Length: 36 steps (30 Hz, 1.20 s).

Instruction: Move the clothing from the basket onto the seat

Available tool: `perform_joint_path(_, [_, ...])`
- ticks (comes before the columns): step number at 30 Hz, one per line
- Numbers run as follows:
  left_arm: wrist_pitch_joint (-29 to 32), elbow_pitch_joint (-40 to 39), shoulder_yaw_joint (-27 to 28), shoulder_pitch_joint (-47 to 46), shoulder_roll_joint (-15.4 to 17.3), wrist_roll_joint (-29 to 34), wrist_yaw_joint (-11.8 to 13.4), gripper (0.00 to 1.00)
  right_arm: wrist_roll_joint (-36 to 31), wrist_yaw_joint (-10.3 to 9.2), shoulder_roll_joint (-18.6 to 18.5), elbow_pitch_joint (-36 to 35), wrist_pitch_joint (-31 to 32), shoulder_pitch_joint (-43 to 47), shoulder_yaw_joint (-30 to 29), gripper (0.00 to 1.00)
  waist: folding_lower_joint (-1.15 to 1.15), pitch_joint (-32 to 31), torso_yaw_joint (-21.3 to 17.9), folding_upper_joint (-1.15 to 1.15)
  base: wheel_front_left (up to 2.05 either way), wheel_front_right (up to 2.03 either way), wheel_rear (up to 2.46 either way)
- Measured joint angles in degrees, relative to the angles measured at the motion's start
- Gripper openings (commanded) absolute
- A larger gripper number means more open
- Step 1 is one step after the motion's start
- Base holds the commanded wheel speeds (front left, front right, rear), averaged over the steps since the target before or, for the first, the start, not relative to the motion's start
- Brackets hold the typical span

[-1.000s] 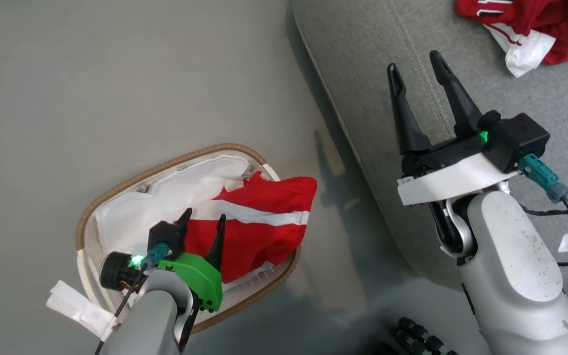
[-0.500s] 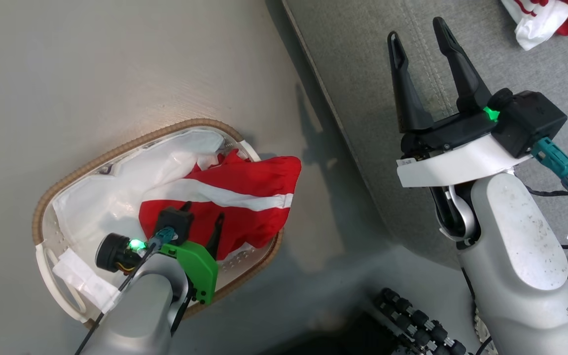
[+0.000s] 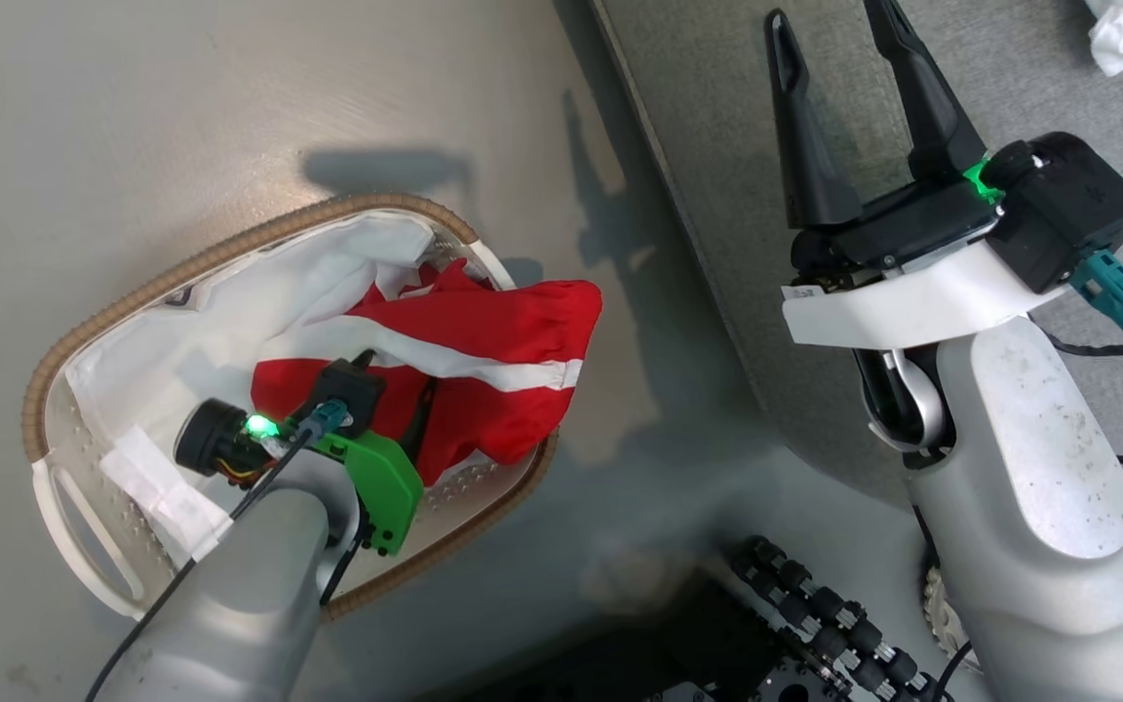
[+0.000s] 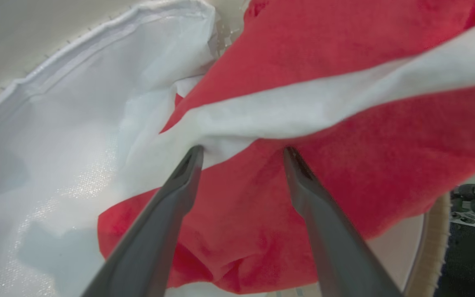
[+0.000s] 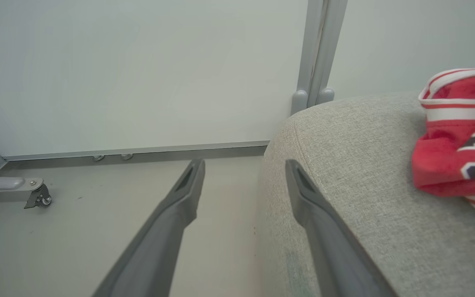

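1 red white-striped fabric garment [image 3: 484,351] in oval white plastic basket [image 3: 230,244]: we log it at the tips of our left gripper [image 4: 243,152], spread and empty, stripe crosswise; right gripper [image 3: 830,15], likewise spread, well apart.

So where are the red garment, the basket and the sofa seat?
red garment [image 3: 484,327], head view, red cloth above its white stripe.
basket [image 3: 259,237], head view, brown woven rim.
seat [image 5: 365,165], right wrist view, grey cushion top.
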Motion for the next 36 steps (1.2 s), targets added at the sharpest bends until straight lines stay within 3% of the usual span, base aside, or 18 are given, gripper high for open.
perform_joint_path(32, [0.0,7.3,-19.7,-11.5,0.6,-11.3,0.0,1.0,-2.4,0.0,0.0,-5.3,0.0,-2.5,0.0,1.0,-0.01,7.8,1.2,0.0,0.0,0.0,0.0])
perform_joint_path(33, [0.0,7.5,-20.3,-11.6,0.5,-11.5,0.0,0.71,-2.4,0.0,0.0,-5.2,0.0,-2.5,0.0,1.0,-0.01,7.8,1.3,0.0,0.0,0.0,0.0])
perform_joint_path(34, [0.0,7.6,-20.8,-11.6,0.5,-11.9,0.0,0.0,-2.4,0.0,0.0,-5.2,0.0,-2.5,0.0,1.0,-0.01,7.8,1.3,0.0,0.0,0.0,0.0])
perform_joint_path(36, [0.0,7.7,-21.4,-11.7,0.4,-12.8,0.0,0.0,-2.4,0.0,0.0,-5.2,0.0,-2.5,0.0,1.0,-0.01,7.8,1.3,0.0,0.0,0.0,0.0])
